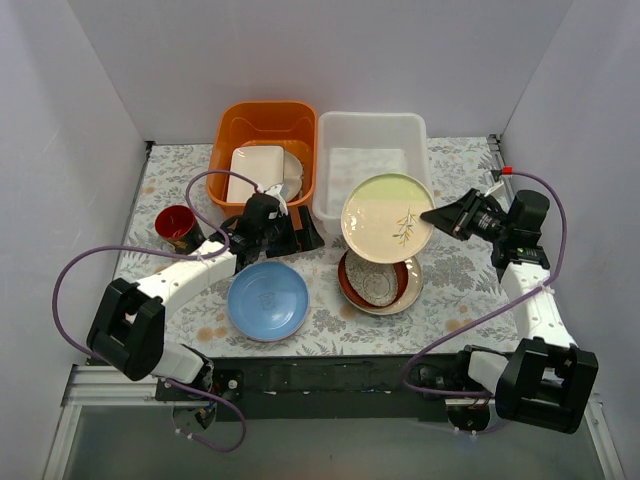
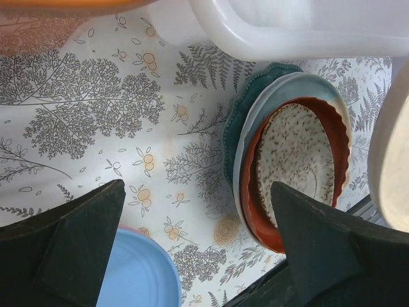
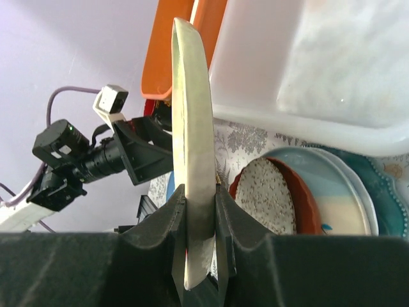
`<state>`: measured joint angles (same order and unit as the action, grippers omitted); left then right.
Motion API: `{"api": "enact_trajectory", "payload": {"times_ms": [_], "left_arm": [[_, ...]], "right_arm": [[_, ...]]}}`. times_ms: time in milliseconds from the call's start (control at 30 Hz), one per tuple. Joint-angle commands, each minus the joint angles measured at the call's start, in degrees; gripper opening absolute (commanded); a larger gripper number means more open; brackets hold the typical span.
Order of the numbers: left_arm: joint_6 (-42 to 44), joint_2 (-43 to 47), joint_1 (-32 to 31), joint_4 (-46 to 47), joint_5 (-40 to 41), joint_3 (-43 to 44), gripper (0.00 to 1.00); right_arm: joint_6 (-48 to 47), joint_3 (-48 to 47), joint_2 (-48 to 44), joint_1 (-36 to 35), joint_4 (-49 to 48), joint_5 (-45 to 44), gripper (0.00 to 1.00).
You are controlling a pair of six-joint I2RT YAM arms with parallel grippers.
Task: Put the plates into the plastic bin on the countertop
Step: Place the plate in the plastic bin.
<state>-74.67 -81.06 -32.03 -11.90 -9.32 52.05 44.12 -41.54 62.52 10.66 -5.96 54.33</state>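
The right jaws clamp the leaf-pattern plate [image 1: 387,218] by the plastic bin [image 1: 372,150], and only the overhead view shows its face. The left wrist view shows the left jaws spread wide, empty.

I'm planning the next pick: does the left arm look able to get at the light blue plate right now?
Probably yes. The left gripper is open and empty, hovering just beside the light blue plate, which lies bare on the countertop with nothing between them.
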Motion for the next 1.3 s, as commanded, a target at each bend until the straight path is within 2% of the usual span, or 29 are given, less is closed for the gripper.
{"api": "enact_trajectory", "payload": {"times_ms": [0,300,667,833,1267], "left_arm": [[-0.30,1.25,0.30,1.18,-1.49,-0.46,0.98],[-0.74,0.73,0.30,2.23,-2.54,-0.99,0.98],[-0.30,-1.47,0.30,1.97,-4.21,0.86,0.98],[-0.56,-1.04,0.30,2.06,-4.39,0.77,0.98],[-1.26,0.64,0.30,2.06,-4.65,-0.28,0.98]], "right_arm": [[5.89,-8.11,2.51,0.16,-10.74,2.19,0.01],[2.47,-22.08,14.20,-2.22,-6.09,0.08,0.01],[3.96,-34.21,27.29,-6.26,-7.14,-3.70,0.01],[1.16,-43.16,32.47,-8.36,-2.32,-6.06,0.01],[-3.94,-47.75,38.28,-9.69,3.75,-8.88,0.01]]}}
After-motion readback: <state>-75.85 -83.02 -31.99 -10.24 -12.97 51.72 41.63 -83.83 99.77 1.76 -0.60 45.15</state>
